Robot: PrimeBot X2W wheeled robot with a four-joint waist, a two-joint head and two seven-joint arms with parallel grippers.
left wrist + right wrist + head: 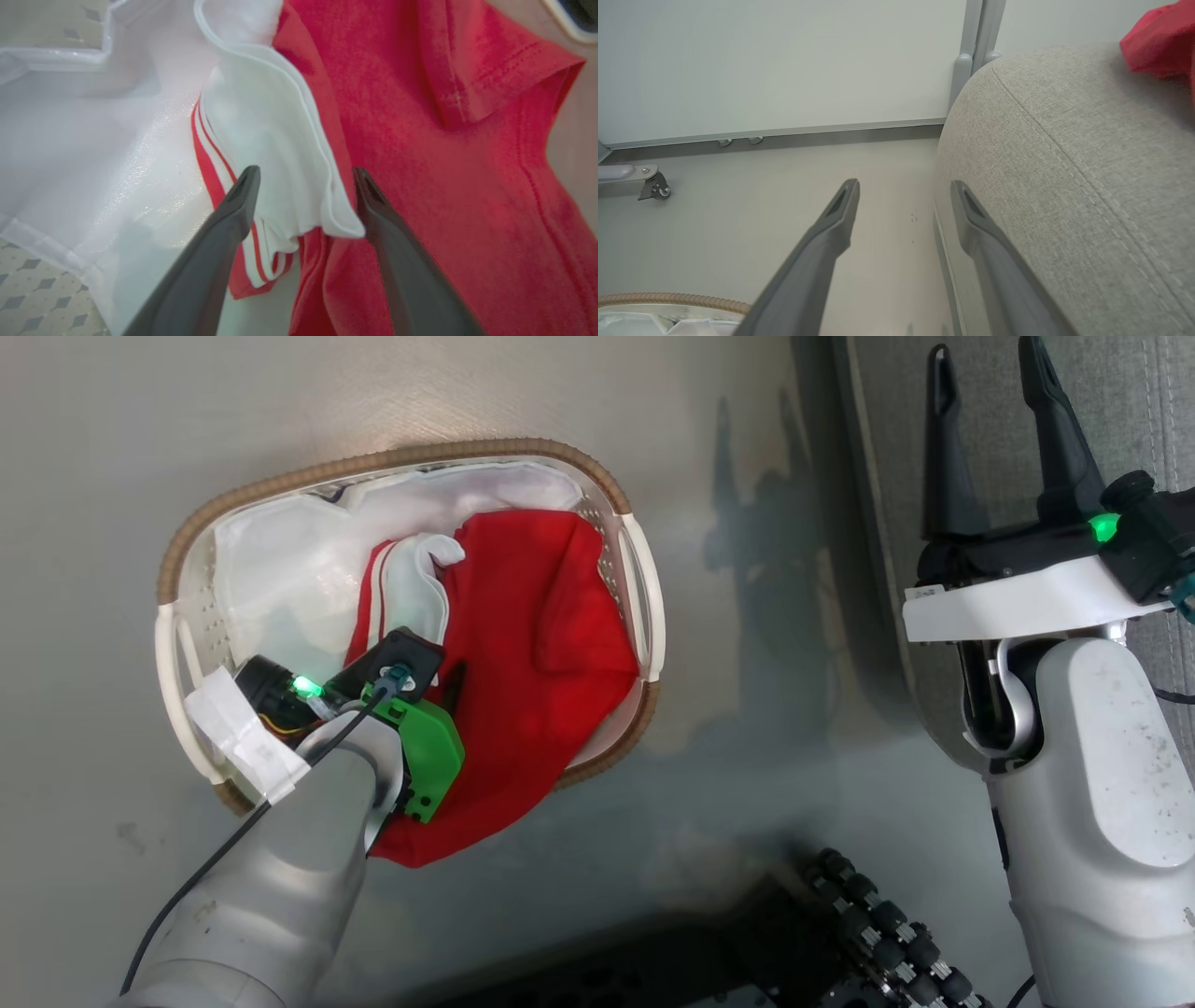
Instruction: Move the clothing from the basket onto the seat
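Observation:
The basket (373, 462) stands on the floor, its white liner (280, 569) showing on the left side. Red clothing (541, 635) with white trim fills its right half and spills over the near rim. My left gripper (306, 172) reaches down into the basket, open, with the garment's white-trimmed fold (275, 154) lying between its fingers. My right gripper (985, 355) hovers open and empty at the edge of the grey seat (1120, 411). In the right wrist view another red garment (1162, 42) lies on the seat (1064, 140), and the basket rim (672, 298) shows at the bottom left.
My dark wheeled base (887, 933) sits at the bottom of the head view. Smooth grey floor (747, 756) separates basket and seat. A pale wall with a baseboard (784, 133) and a caster (654, 186) stand beyond.

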